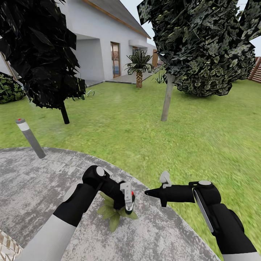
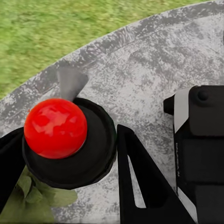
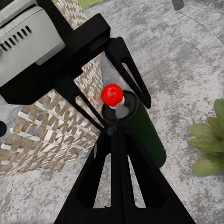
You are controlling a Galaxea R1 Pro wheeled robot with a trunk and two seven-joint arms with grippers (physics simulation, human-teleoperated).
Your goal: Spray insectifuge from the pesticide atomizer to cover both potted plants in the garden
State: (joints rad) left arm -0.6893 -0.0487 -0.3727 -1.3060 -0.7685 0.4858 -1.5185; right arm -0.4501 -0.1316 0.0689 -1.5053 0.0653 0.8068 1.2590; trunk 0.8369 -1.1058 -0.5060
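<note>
We have the pesticide atomizer (image 1: 129,202) in the left gripper (image 1: 127,197), fingers (image 2: 140,182) closed on its dark green body with the black cap and red knob on top, held just above a potted plant (image 1: 114,214) on the round stone patio (image 1: 32,188). In the left wrist view the cap and red knob (image 2: 56,127) sit between the two black fingers, leaves under them. The right gripper (image 1: 150,193) sits near the bottle, pointing at it, nothing held; whether its fingers are wide or narrow we cannot tell. In the right wrist view the atomizer (image 3: 140,128) is just ahead, wicker seat (image 3: 51,126) behind it. Risks as we judge them: the right fingers may bump the bottle and twist it in the left grip, or the nozzle may be aimed off the rosette so spray lands on stone. Bottle hangs low, could crush leaves. Only one plant is near; we cannot make out the second pot, so full coverage may need a drive. Grey bollard lamp (image 1: 30,138) stands at the patio edge, lawn (image 1: 145,127) beyond.
</note>
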